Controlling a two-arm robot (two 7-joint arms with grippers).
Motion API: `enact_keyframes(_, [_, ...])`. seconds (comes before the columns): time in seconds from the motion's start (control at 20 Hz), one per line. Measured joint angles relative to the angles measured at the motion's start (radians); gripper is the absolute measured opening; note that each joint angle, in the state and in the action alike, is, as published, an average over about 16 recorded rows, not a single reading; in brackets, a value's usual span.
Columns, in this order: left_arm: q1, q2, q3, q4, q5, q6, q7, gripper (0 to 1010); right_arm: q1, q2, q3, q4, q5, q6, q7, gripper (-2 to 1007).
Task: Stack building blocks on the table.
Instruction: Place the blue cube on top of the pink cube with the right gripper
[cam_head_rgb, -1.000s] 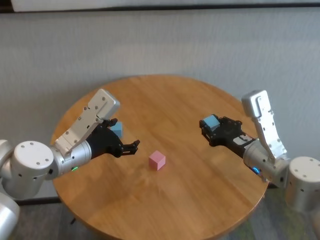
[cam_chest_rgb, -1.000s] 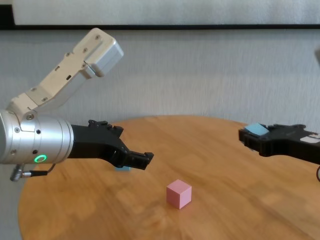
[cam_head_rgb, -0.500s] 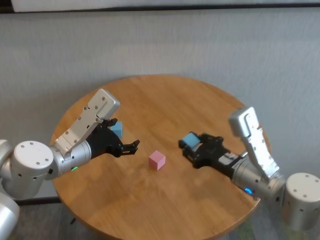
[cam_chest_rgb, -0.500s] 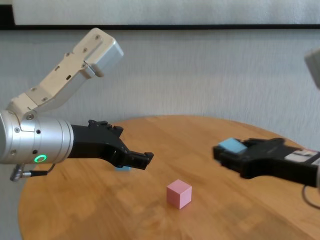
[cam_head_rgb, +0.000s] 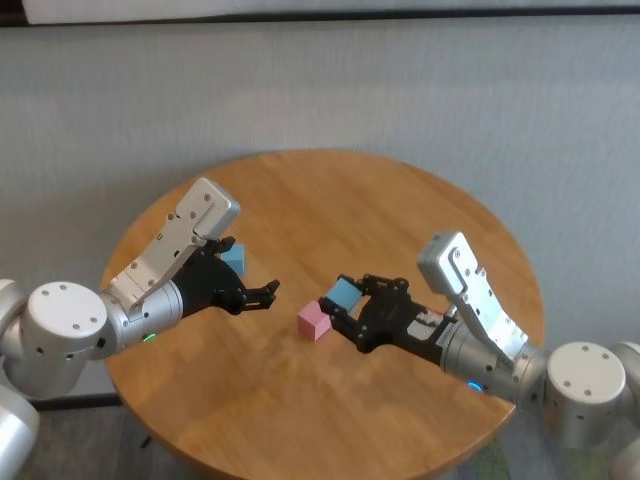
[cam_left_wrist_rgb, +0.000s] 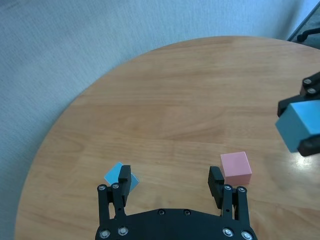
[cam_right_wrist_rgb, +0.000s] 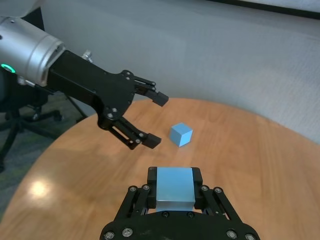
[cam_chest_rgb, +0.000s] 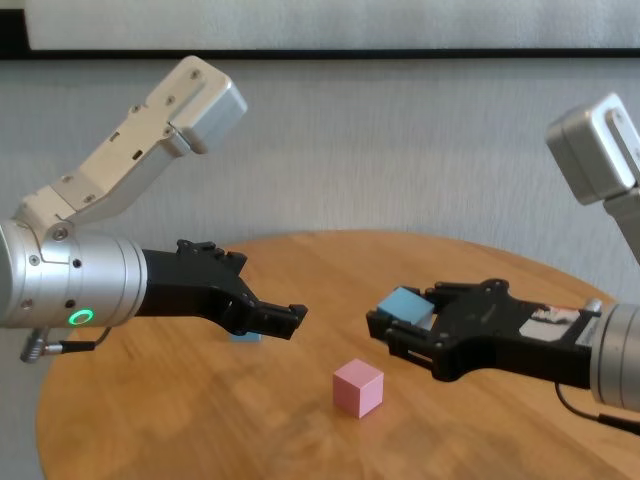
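A pale pink block (cam_head_rgb: 313, 320) (cam_chest_rgb: 358, 388) rests near the middle of the round wooden table (cam_head_rgb: 350, 195). My right gripper (cam_head_rgb: 347, 301) (cam_right_wrist_rgb: 174, 189) is shut on a light blue block (cam_head_rgb: 343, 294) (cam_chest_rgb: 405, 305) (cam_right_wrist_rgb: 174, 186), which hangs above the table just to the right of the pink one and higher. My left gripper (cam_head_rgb: 264, 292) (cam_left_wrist_rgb: 170, 175) hovers open and empty over the table's left part. A second light blue block (cam_head_rgb: 232, 258) (cam_left_wrist_rgb: 121, 175) (cam_right_wrist_rgb: 181, 134) lies on the table close by the left gripper's fingers, partly hidden by them.
A grey wall stands behind the table. The table's round edge runs close behind the left arm and under the right arm. Bare wood lies in front of the pink block and across the far half.
My right arm has carried its light blue block leftward from the table's right side to just beside and above the pink block. The left arm has not moved.
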Motion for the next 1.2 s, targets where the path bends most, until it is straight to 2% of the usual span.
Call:
enact_keyframes(0.2, [0.0,0.0,0.0,0.0,0.0,0.0,0.0,1001,0.031,-0.008,-0.021,0.047,-0.012,-0.019,0.005,358])
enact_keyframes(0.5, [0.0,0.0,0.0,0.0,0.0,0.0,0.0,1001,0.062,-0.029,-0.034,0.102,-0.022,-0.017,-0.006,358])
enact_keyframes(0.8, [0.0,0.0,0.0,0.0,0.0,0.0,0.0,1001,0.073,-0.046,-0.037,0.13,-0.026,-0.007,-0.016,359])
enact_keyframes(1.2, [0.0,0.0,0.0,0.0,0.0,0.0,0.0,1001,0.077,-0.058,-0.039,0.154,-0.031,-0.005,-0.021,358])
